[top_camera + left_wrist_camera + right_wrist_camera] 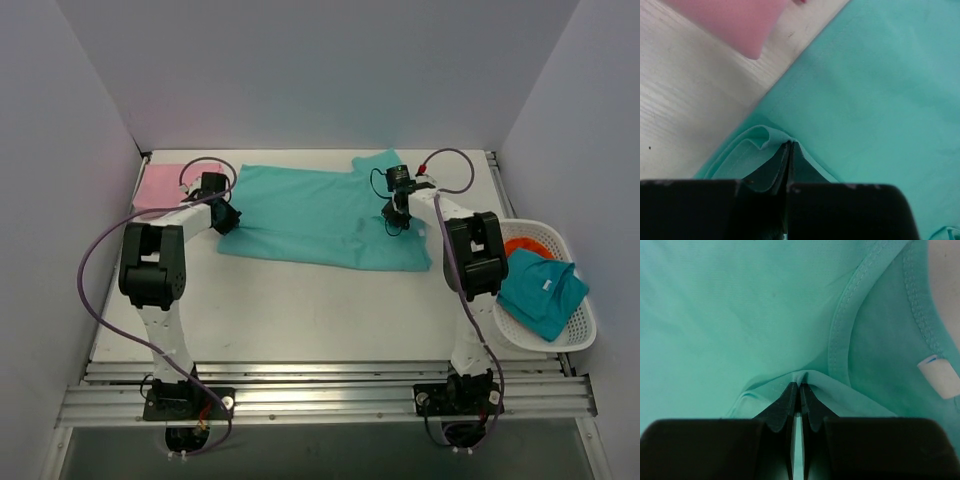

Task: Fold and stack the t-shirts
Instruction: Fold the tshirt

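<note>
A turquoise-green t-shirt (320,215) lies spread across the back of the table, folded lengthwise. My left gripper (226,217) is shut on its left edge, where a fold of cloth (771,137) is pinched between the jaws (790,145). My right gripper (396,222) is shut on the shirt near its neckline; cloth bunches at the jaw tips (800,385), beside the collar seam (845,325) and the white neck label (938,375). A folded pale pink t-shirt (165,185) lies at the back left and shows in the left wrist view (735,22).
A white basket (570,335) stands at the right edge, holding another turquoise garment (542,290) and something orange (527,246). White walls close in the table on three sides. Purple cables loop off both arms.
</note>
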Motion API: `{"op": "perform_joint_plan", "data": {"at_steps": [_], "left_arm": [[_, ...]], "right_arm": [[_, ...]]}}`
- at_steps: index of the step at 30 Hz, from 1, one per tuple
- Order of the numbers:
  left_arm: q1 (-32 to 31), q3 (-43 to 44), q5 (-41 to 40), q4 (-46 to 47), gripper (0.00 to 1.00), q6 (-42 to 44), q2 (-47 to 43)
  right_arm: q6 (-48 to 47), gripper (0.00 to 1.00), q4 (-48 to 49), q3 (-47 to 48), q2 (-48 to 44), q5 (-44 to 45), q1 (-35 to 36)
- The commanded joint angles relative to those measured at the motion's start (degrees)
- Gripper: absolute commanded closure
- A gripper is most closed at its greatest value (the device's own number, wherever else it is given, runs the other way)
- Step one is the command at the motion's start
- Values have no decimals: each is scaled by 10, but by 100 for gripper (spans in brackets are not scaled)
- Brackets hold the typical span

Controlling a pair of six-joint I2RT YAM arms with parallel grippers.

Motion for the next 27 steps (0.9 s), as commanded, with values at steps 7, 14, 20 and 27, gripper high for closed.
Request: {"op": "perform_joint_plan", "data": {"at_steps": [7, 14, 20, 27], "left_arm": [[21, 43, 17, 21, 67, 27, 50], [24, 37, 35, 12, 6, 33, -9], [25, 93, 73, 4, 6, 63, -55], [32, 344, 132, -62, 6, 131, 128]], "right_arm": [[-10, 100, -14, 57, 51, 0, -11], [-16, 18, -14, 24, -37, 33, -11], [-59, 17, 7, 55, -73, 44, -15], [-113, 17, 26, 222, 69, -20, -56]]}}
